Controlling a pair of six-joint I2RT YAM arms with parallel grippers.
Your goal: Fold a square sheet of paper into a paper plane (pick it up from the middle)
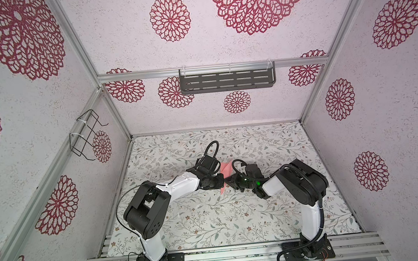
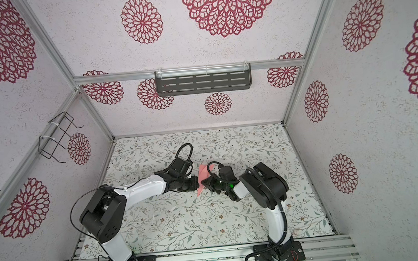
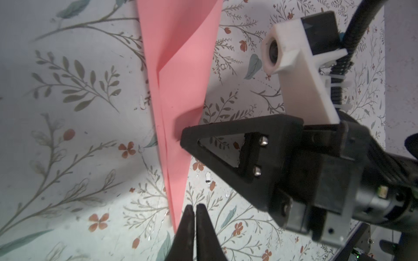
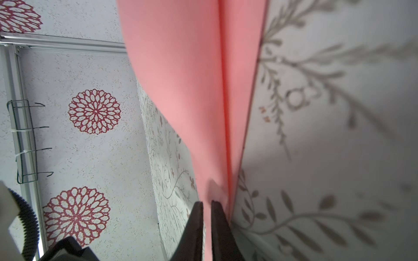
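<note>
- The slim, creased salmon-pink paper plane [image 1: 225, 171] is mid-frame in both top views, between the two arms and over the floral-patterned desk [image 1: 211, 224].
- The right jaws pinch its long body. A firm pinch there should hold the centre crease aligned.
- The left jaws are pressed together just beside its pointed tip [image 3: 176, 226], at the left wrist view's lower middle. Whether they nip paper, I cannot tell.
- Press creases slowly: such thin paper probably skews or tears easily.

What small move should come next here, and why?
Probably slide the shut left gripper onto the narrow end of the folded pink paper and press along its crease. The right gripper pinches the paper, the left tips sit beside the point holding nothing, and the layers gape.
</note>
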